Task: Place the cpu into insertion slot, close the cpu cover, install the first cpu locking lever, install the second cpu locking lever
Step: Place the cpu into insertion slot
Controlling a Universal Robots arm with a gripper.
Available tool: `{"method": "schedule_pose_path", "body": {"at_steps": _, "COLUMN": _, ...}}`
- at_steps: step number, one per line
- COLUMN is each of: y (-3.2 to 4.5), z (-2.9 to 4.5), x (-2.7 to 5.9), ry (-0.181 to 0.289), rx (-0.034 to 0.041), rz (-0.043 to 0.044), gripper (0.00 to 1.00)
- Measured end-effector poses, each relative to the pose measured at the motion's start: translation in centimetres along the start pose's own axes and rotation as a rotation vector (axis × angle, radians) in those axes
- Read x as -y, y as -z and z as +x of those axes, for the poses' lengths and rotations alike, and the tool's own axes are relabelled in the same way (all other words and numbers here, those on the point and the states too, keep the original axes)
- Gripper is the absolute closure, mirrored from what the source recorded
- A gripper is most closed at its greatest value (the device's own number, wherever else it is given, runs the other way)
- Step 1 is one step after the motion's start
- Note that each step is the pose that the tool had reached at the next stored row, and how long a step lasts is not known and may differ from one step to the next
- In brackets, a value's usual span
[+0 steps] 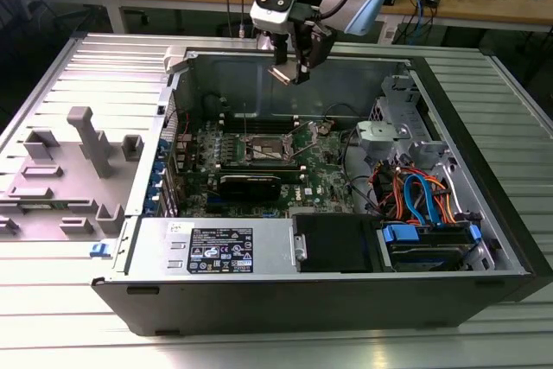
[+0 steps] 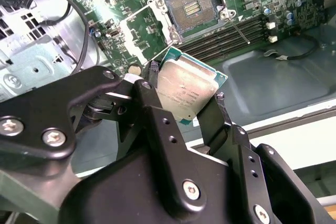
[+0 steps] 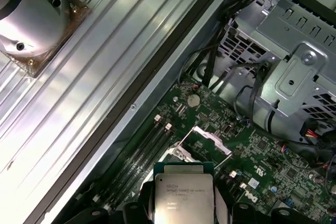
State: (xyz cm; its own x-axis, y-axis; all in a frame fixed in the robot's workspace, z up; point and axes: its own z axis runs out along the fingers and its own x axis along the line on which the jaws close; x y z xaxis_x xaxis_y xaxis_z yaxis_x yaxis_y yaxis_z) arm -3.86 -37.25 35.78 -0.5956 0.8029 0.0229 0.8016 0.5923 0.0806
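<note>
- While the claw (image 1: 292, 72) hangs above the open computer case (image 1: 259, 304), it grips the cpu (image 2: 186, 85) by two opposite edges, well clear of the board.
- Judged step: placing the cpu. The insertion slot (image 2: 191, 9) lies bare, and the cpu cover (image 3: 210, 139) is raised.
- Seating would call for squaring the chip over the socket and lowering it gently.

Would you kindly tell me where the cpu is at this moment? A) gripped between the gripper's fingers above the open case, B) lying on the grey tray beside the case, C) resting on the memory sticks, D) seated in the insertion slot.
A: in the second wrist view the cpu is clamped in the gripper and held clear of the board, while the insertion slot beneath shows its bare dark centre.
</note>
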Motion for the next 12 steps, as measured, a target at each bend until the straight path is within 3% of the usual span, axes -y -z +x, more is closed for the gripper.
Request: {"method": "schedule_pose_path", "body": {"at_steps": 12, "y": -0.39, "z": -0.19, "x": 0.17, "ry": -0.128, "rx": 0.0105, "rz": -0.0029, "gripper": 0.45}}
